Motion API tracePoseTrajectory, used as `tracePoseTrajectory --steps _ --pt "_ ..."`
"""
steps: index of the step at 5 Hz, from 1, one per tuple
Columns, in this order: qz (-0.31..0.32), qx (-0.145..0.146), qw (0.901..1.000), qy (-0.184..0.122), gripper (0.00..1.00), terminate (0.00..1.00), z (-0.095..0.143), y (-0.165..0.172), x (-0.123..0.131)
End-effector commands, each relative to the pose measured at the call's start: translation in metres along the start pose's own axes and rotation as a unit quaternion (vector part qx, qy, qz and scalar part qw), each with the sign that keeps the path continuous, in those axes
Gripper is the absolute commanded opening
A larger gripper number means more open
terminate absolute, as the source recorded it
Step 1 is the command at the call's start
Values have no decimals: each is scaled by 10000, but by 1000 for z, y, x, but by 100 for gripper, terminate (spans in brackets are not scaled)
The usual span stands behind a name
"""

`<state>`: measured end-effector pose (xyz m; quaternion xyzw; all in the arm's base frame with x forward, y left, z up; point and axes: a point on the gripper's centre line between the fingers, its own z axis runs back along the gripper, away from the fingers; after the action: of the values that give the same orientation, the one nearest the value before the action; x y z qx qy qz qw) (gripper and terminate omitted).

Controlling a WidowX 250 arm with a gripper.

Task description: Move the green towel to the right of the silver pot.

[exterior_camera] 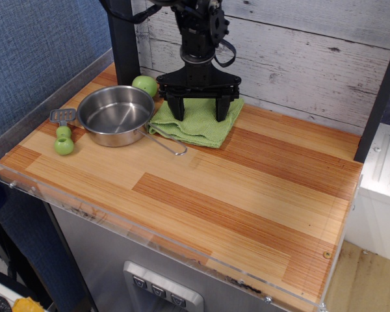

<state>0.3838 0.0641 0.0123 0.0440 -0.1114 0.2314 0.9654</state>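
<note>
The green towel point(198, 127) lies folded on the wooden tabletop, just right of the silver pot point(115, 115), with its left edge at the pot's rim and under the start of the wire handle point(168, 144). My gripper point(198, 110) points down over the towel's back part. Its two black fingers point(175, 108) are spread wide and rest on the cloth. The back edge of the towel is hidden behind the fingers.
A small green ball point(145, 85) sits behind the pot, close to the towel's back left corner. A green-handled metal spatula point(64, 132) lies left of the pot. A dark post point(123, 39) stands at the back left, and a plank wall point(312, 58) runs along the back.
</note>
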Motion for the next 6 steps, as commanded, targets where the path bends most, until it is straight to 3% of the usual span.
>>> tracePoseTrajectory --steps 1,4,6 --pt "76 -111 9997 -207 100 0 26 11 -2" --pt "191 -246 9985 -459 100 0 52 10 1" --pt "293 -629 9955 -644 100 0 105 14 9"
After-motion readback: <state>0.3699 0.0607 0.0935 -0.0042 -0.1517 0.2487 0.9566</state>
